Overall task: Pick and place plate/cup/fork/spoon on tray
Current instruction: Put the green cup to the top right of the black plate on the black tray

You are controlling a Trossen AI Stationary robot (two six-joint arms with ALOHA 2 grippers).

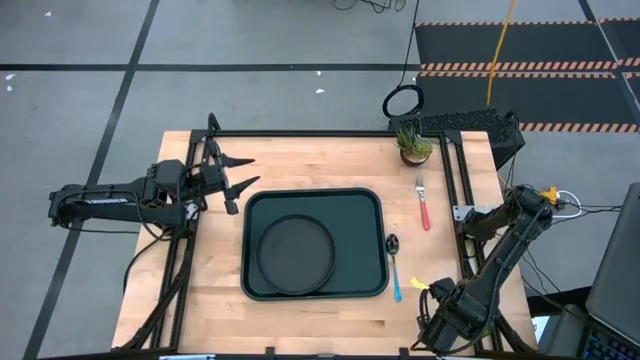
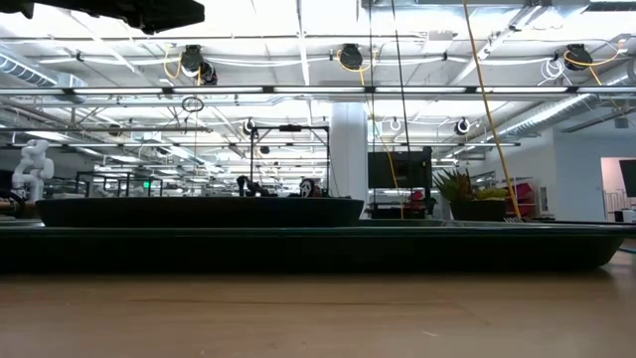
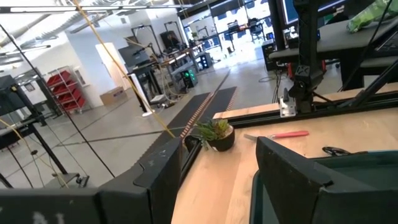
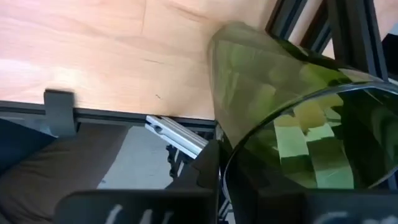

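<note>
The dark green tray (image 1: 372, 205) lies mid-table, and the dark round plate (image 1: 296, 254) lies flat in its near left part. The red-handled fork (image 1: 423, 203) and the blue-handled spoon (image 1: 394, 262) lie on the wood to the right of the tray. My left gripper (image 1: 235, 180) hangs open and empty above the table, off the tray's far left corner. My right gripper (image 1: 432, 300) is at the table's near right corner, shut on the translucent green cup (image 4: 298, 118). The cup shows in the high view only as a yellow-green bit (image 1: 418, 285). My right gripper holds the cup near its rim (image 4: 231, 149). One dark finger (image 4: 206, 167) lies against the outer wall there; the other finger lies inside the cup's mouth. The cup is tilted, its mouth toward the wrist and its base pointing away over the wood. I cannot tell whether it touches the table.
A small potted grassy plant (image 1: 413, 145) stands at the far right, beyond the fork. Black frame rails (image 1: 465, 185) run along the table's right and far edges. Bare wood lies left of the tray and along the near edge.
</note>
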